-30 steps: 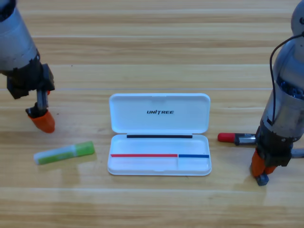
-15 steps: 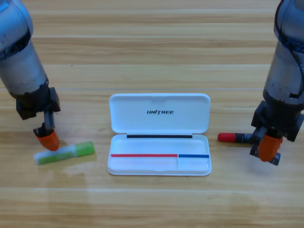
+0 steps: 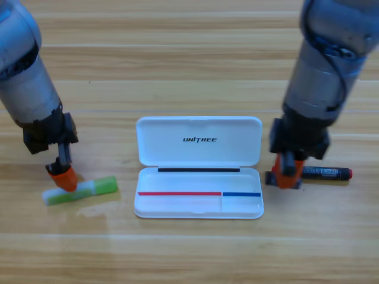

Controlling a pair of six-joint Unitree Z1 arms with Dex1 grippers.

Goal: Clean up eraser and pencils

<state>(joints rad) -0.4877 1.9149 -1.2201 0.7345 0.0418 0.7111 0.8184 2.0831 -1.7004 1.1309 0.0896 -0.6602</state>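
Over the last second the left arm has dropped toward its target and the right arm has risen. The right gripper has swung in from the marker's barrel end to its capped end beside the open white case, covering the red marker's cap. The left gripper now presses on the green-and-white eraser stick. Neither claw's opening can be made out; the right one holds a small dark block, lifted.

Left gripper points down onto the green-and-white eraser, left of the open white case. Right gripper sits over the red marker's left end, just beside the case.
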